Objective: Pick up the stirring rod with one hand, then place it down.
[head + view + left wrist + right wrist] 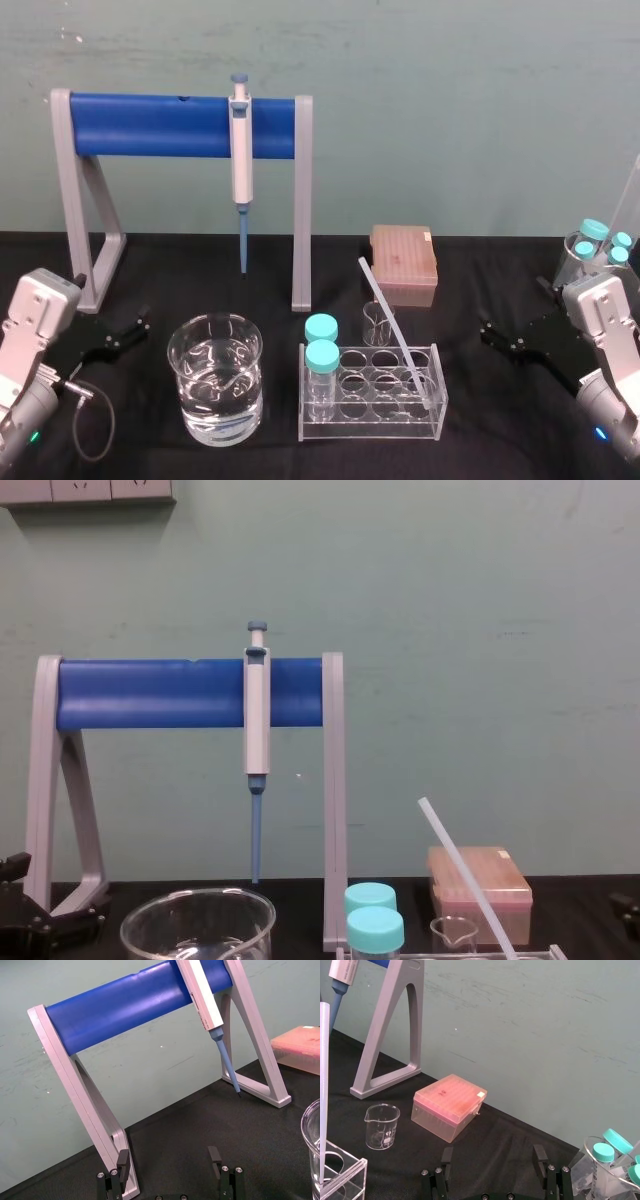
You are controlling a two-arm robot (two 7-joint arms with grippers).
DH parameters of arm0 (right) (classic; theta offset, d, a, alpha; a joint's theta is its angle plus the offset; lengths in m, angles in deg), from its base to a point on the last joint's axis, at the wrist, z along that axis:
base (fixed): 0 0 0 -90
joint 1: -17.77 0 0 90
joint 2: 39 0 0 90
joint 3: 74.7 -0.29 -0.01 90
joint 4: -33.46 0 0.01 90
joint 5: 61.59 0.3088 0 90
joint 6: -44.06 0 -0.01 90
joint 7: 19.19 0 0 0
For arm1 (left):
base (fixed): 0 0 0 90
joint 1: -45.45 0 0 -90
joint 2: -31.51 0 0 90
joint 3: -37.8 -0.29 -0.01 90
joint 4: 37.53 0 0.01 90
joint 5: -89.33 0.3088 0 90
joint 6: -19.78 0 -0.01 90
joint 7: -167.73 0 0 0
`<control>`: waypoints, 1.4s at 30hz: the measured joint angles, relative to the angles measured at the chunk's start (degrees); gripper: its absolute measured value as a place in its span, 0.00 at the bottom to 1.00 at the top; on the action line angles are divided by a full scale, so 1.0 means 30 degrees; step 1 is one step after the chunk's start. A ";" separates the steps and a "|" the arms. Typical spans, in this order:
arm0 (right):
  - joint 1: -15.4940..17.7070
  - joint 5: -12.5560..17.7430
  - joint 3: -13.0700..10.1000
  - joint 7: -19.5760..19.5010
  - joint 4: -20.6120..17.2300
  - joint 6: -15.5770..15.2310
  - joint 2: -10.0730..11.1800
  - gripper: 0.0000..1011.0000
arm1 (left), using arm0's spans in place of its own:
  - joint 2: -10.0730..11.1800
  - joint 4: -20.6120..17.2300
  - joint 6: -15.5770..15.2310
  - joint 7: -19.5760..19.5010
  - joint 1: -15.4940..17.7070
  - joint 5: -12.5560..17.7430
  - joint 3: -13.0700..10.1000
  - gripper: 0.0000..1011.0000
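The stirring rod [390, 320] is a thin translucent-white stick leaning in the clear tube rack [436, 400], its top tilted back and to the left. It also rises over the rack in the chest view [460, 870] and along the edge of the right wrist view [323, 1085]. My right gripper [500, 342] rests on the black table to the right of the rack, open and empty [493, 1155]. My left gripper [118, 338] sits at the far left beside the stand's foot, also open and empty [168, 1156].
A grey stand with a blue bar [150, 125] holds a pipette [241, 150] at the back. A large beaker of water [215, 385] stands left of the rack. Two teal-capped tubes [322, 350], a small beaker [379, 322], a pink box [404, 262] and a jar of capped tubes [598, 248] are nearby.
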 joint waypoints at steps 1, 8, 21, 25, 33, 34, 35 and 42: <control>0.0000 0.0000 0.0000 0.0000 0.0000 -0.0001 0.0000 0.99 | 0.0000 0.0001 -0.0001 0.0000 0.0000 0.0000 -0.0002 0.99; 0.0000 0.0001 0.0001 0.0000 0.0000 -0.0001 0.0001 0.99 | 0.0000 0.0001 -0.0001 0.0000 0.0000 0.0001 -0.0001 0.99; -0.0001 0.0001 0.0000 0.0000 0.0000 -0.0001 0.0001 0.99 | 0.0000 0.0000 0.0000 0.0000 0.0000 0.0000 -0.0001 0.99; 0.0000 0.0001 0.0001 0.0000 0.0001 -0.0001 0.0000 0.99 | 0.0000 0.0001 0.0000 0.0000 0.0001 0.0000 -0.0001 0.99; 0.0550 0.0275 -0.0608 0.0685 -0.1014 -0.0291 0.0353 0.99 | 0.0000 0.0000 0.0000 0.0000 0.0000 0.0001 -0.0001 0.99; 0.0716 0.0275 -0.0735 0.0772 -0.1429 -0.0437 0.0512 0.99 | 0.0000 0.0001 0.0000 0.0000 0.0000 0.0000 -0.0001 0.99; 0.0800 0.0276 -0.0815 0.0825 -0.1647 -0.0546 0.0610 0.99 | 0.0000 0.0000 0.0000 0.0000 0.0000 0.0001 0.0000 0.99; 0.1263 0.0708 -0.1443 0.1826 -0.3857 -0.2222 0.1514 0.99 | 0.0000 0.0001 0.0000 0.0000 0.0000 0.0000 0.0000 0.99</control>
